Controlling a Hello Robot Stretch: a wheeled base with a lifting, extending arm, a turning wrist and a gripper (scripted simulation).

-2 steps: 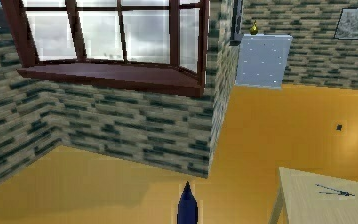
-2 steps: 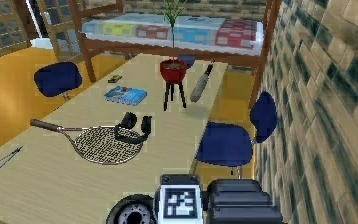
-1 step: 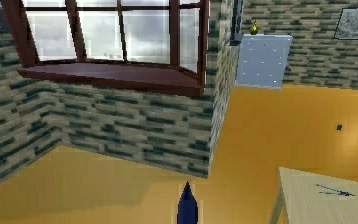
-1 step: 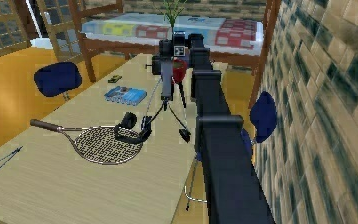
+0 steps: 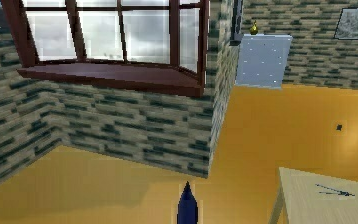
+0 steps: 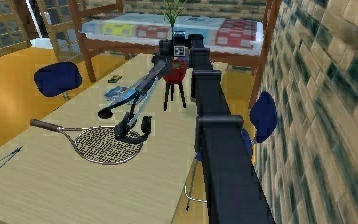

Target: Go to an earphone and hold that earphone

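Note:
The arm [image 6: 222,150] rises as a dark bar over a long wooden table [image 6: 47,185]. One white marked square stands at its far end. Left of it the gripper [image 6: 147,82] slants down over the tabletop. A teal and dark piece [image 6: 117,100] lies at its far end, so I cannot tell whether the gripper holds anything. Just below sits a small dark looped thing [image 6: 133,127], an earphone. A racket [image 6: 99,142] lies beside it.
A small red thing on dark legs [image 6: 174,88] stands near the arm's end. Blue chairs [image 6: 57,78] [image 6: 263,115] flank the table, with a bed [image 6: 157,30] beyond and a stone wall [image 6: 322,110] close by. Ahead are a bay window [image 5: 117,45], a pale cabinet [image 5: 264,60] and a table corner [image 5: 322,195].

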